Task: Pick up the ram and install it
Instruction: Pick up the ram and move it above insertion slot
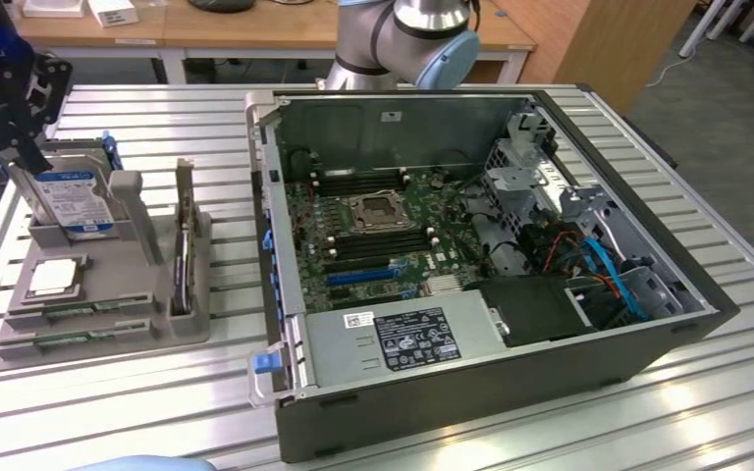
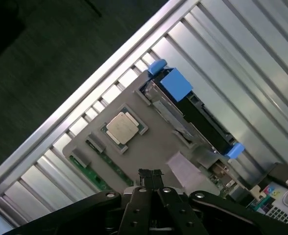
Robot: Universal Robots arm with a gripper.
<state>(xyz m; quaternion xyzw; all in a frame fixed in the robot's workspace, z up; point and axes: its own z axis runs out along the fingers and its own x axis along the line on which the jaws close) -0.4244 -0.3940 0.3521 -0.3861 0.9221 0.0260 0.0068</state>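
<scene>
End effector: fingertips closed together, nothing seen between them, positioned above a grey holder on the slatted metal desk. The holder carries a square silver CPU. The green ram lies near the CPU in a slot at the holder's edge. A hard drive with blue tabs stands on the CPU's opposite side.

Slatted metal table with two things on it

The table top is made of long pale metal slats with dark narrow gaps between them, all running in the same direction. A grey parts holder lies flat on the slats below the jaws of the gripper, near one edge of the table. An open computer case lies on its side just beside the holder, on the side away from the jaws, with a narrow strip of bare slats between them.
</scene>
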